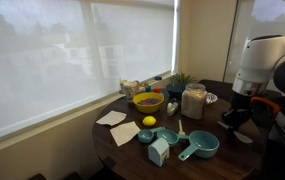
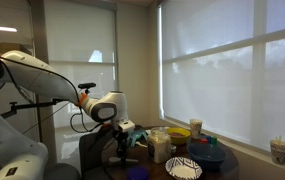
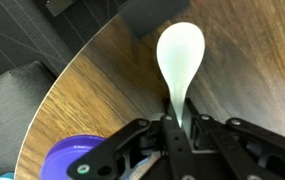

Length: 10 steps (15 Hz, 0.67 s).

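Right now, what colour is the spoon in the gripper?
The spoon is pale white, clearest in the wrist view.

An office-like room with blinded windows (image 1: 62, 60) and round table (image 1: 232, 166)

A yellow bowl (image 1: 148, 101), a lemon (image 1: 149, 122) and a jar (image 1: 193, 101) stand on the table (image 1: 227, 166).

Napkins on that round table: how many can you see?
2, both in an exterior view: the far napkin lies closer to the window, and the near napkin lies beside the lemon. More may be hidden.
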Each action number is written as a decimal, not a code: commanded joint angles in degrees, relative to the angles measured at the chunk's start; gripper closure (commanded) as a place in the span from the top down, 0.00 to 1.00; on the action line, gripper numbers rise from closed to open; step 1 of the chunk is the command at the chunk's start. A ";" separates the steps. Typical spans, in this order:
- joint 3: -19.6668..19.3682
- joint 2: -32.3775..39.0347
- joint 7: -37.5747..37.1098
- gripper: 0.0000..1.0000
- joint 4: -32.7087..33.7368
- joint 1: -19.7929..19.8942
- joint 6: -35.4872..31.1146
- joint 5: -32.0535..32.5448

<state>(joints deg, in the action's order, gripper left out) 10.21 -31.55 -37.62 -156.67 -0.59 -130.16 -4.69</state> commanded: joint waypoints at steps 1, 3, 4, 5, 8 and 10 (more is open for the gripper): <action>0.52 -4.94 0.54 0.03 2.92 -0.35 4.36 0.30; 1.01 -6.85 0.11 0.03 4.95 0.73 4.94 1.97; 1.05 -7.68 0.11 0.03 5.93 1.27 4.97 2.50; 0.72 -8.18 0.47 0.03 6.95 1.50 4.91 2.40; 0.83 -7.96 0.46 0.14 6.48 1.32 4.04 1.08; 0.85 -8.24 0.46 0.14 6.53 1.38 4.08 1.16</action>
<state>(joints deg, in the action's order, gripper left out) 10.48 -39.72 -37.60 -150.22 0.10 -126.19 -3.00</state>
